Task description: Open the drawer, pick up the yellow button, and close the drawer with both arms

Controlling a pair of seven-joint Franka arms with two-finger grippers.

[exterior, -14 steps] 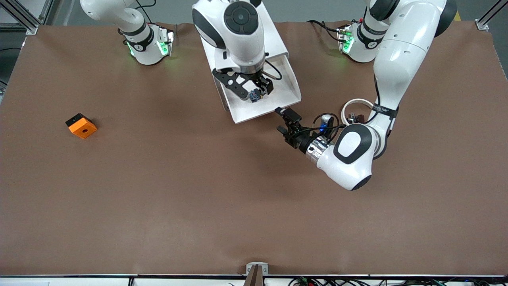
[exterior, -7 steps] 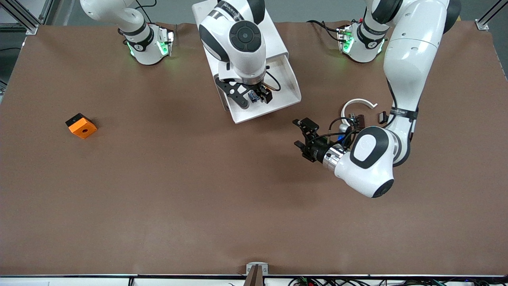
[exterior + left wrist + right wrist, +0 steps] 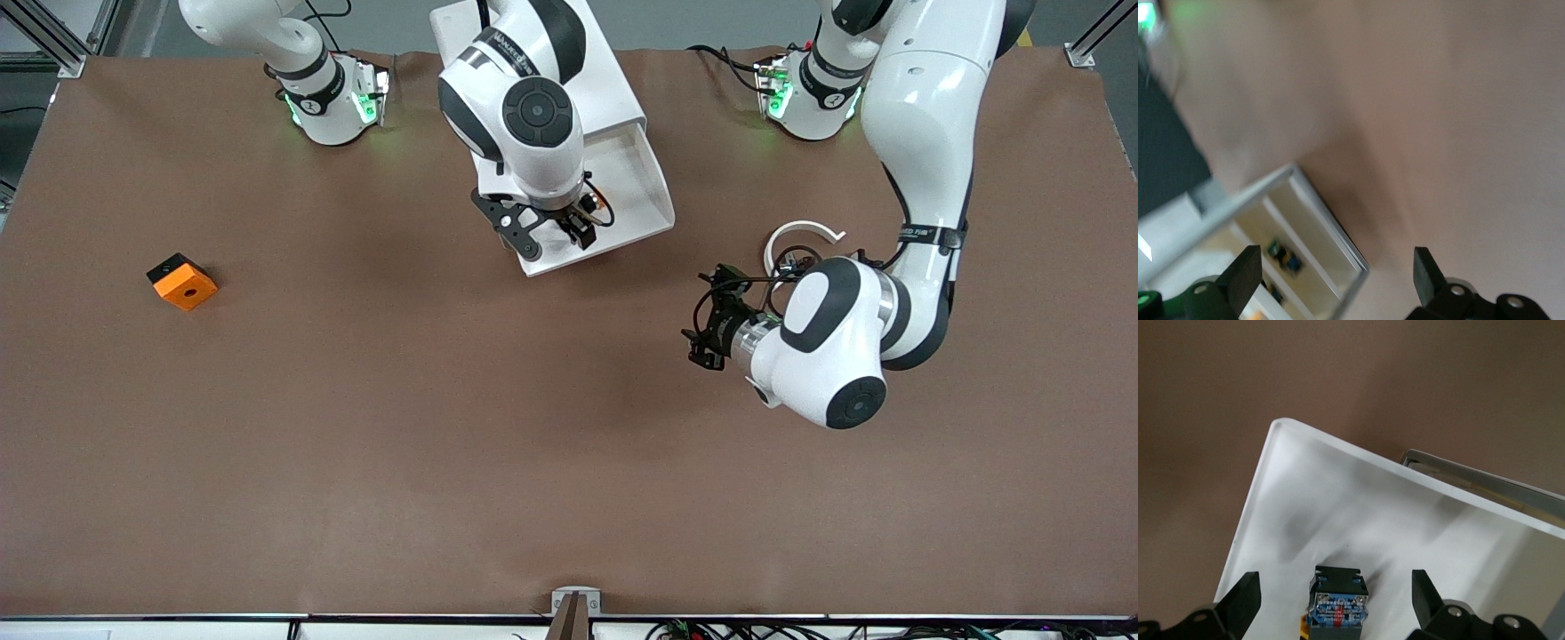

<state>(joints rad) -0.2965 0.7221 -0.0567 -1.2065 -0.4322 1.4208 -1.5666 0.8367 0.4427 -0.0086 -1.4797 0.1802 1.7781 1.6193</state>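
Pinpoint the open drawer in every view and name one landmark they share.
Front view: the drawer sticks out of the cabinet, under the right gripper; the left gripper is over bare table.
Left wrist view: its corner shows between the open fingers.
Right wrist view: its floor fills much of the picture's lower half and holds the button.
Shared landmark: the brown table bordering the drawer's rim.

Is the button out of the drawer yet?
No. The button lies in the open drawer, between the right pincer's spread fingers, not gripped.
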